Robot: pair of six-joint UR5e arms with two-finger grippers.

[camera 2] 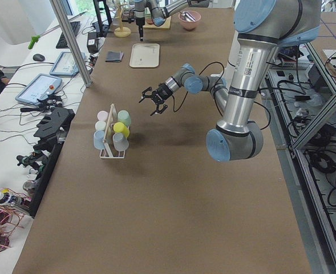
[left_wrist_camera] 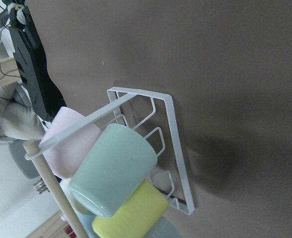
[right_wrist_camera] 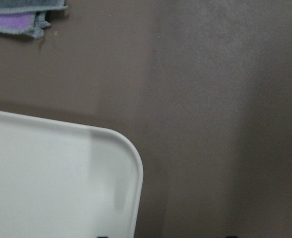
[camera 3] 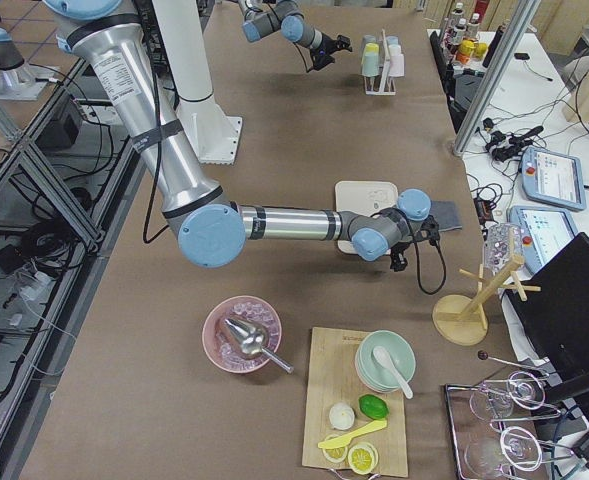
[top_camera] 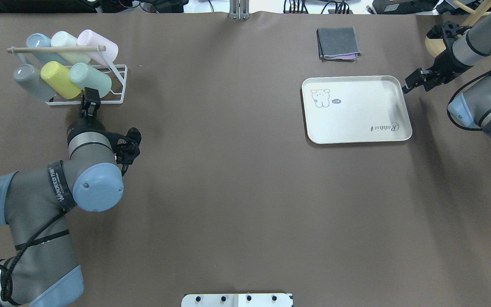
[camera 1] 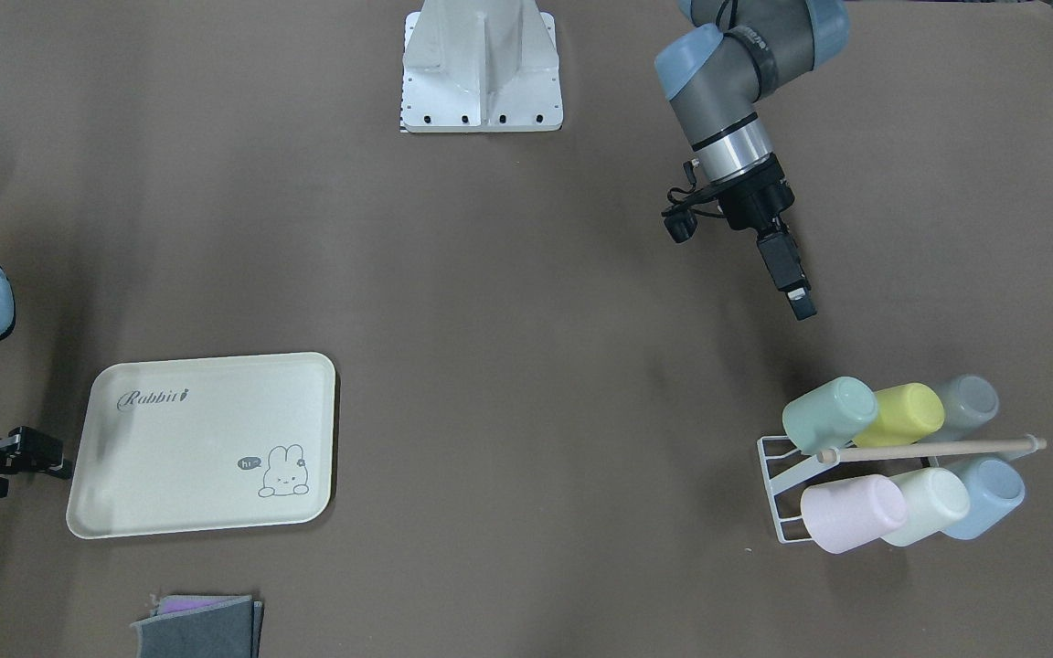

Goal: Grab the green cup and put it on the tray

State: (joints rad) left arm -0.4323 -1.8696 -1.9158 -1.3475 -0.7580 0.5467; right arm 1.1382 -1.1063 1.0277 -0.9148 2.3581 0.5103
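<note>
Yellow cup (camera 1: 901, 413) tight against green cup (camera 1: 828, 413), wooden rod (camera 1: 933, 448) just beyond — robot-side approach seemingly open.

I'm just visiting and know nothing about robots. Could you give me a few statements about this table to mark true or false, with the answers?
1. The green cup already sits on the tray. False: it lies in the white wire rack, next to the yellow cup.
2. The rack holds six cups. True.
3. The jaws of the left gripper clamp a cup. False: they stand open and empty, short of the rack.
4. Nothing lies on the tray. True.
5. The right gripper is beside the tray's edge. True.
</note>
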